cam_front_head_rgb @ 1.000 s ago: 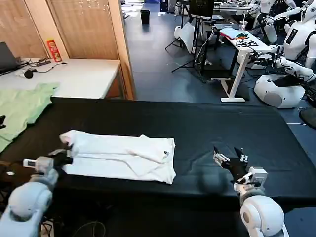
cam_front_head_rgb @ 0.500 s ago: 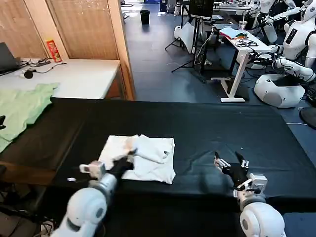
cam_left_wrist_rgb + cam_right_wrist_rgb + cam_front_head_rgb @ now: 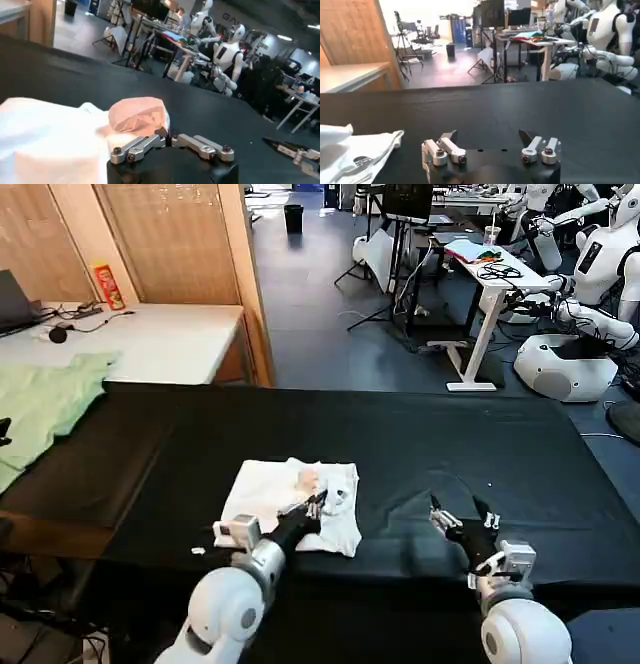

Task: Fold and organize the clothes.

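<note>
T-shirt [image 3: 290, 509] fold was pinched by left gripper [image 3: 315, 504]; fingertips hidden in cloth. Right gripper [image 3: 462, 524] was held spread above surface [image 3: 420, 444].

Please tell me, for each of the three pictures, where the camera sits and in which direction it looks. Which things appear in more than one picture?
Head view: on the head, looking forward and down at the black table; both arms show, left hand on the white T-shirt, right hand open.
Left wrist view: behind the left hand, shut on a raised fold of the T-shirt.
Right wrist view: behind the right hand, facing across the table.
Shared: the T-shirt appears in all three.
</note>
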Motion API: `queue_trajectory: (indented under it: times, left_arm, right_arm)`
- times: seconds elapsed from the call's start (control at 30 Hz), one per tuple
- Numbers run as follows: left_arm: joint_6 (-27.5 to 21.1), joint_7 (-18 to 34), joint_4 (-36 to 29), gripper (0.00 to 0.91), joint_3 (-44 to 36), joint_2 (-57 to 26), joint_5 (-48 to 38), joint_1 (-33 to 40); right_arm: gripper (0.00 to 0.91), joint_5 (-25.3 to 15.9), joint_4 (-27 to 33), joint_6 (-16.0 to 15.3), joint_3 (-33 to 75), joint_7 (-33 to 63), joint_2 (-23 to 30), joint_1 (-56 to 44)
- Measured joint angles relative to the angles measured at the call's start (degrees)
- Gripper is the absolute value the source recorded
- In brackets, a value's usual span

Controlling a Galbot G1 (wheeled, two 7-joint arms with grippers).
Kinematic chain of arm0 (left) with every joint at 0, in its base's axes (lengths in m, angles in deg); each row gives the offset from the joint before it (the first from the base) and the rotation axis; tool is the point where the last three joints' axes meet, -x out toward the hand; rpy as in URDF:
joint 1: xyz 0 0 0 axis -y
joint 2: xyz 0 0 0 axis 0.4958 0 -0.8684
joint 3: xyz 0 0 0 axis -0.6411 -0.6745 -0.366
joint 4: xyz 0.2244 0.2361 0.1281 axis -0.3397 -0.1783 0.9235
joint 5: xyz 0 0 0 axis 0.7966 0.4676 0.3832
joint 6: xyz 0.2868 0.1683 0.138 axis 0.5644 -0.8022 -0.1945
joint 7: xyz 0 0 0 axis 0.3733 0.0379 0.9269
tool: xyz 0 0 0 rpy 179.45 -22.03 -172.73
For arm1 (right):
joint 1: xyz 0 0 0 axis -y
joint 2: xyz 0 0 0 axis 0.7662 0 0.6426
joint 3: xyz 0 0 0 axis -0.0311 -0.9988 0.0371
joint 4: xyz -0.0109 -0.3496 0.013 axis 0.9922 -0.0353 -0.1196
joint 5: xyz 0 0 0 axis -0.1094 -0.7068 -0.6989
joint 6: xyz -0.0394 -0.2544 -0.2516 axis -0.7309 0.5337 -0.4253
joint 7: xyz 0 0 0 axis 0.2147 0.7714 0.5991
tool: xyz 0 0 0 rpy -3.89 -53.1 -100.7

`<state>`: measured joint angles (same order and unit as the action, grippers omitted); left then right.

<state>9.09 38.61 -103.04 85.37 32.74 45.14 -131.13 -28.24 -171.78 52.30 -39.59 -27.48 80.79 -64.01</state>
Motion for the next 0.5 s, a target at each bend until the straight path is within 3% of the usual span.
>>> queue_trajectory:
  times: [0.07,0.37,0.5]
  left_arm:
    - [0.3,-0.1,0.5,0.878,-0.3,0.4,0.1,-0.1]
    - [0.5,0.1,2.2,0.878,-2.3,4.8,-6.6,0.3]
    - [1.8,-1.5,1.8,0.878,-2.8,6.8,-3.3,1.1]
  right_arm:
    - [0.878,-0.3,0.0,0.0,-0.2,-0.1,0.0,-0.1]
    - [0.878,-0.5,0.2,1.5,-1.7,-2.8,-1.2,0.2]
    - [0.878,-0.3,0.3,1.9,-2.9,-5.3,-2.3,1.0]
